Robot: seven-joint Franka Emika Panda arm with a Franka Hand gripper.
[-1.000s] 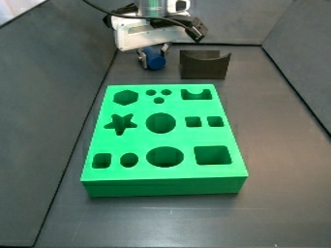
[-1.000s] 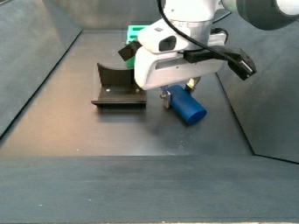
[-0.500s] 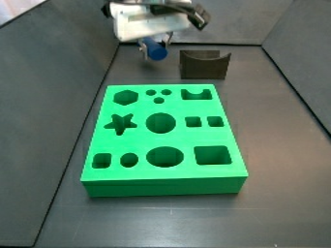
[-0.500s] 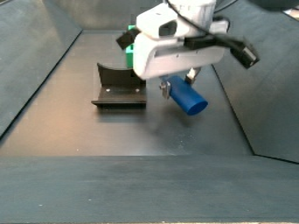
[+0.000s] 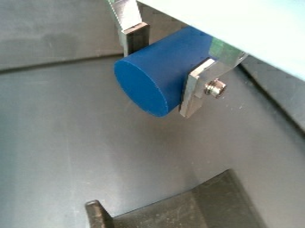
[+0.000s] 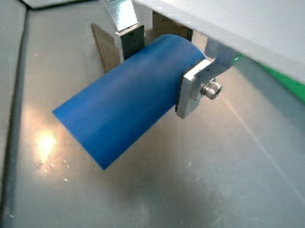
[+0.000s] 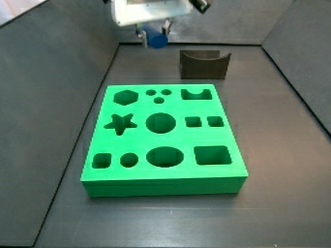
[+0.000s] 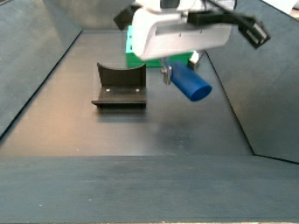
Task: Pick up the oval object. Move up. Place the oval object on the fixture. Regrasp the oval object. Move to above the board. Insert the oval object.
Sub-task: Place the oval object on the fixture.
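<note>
End effector (image 8: 179, 72) is clamped on the peg (image 8: 188, 85), hanging in the air beside the fixture (image 8: 118, 87), probably so it clears the notch before setting down.

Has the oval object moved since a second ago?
Yes. Held in the claw, the oval object has risen off the floor, now higher relative to the fixture.

Dark matte floor (image 7: 285, 184), dark grey enclosure walls (image 8: 35, 61) around it
</note>
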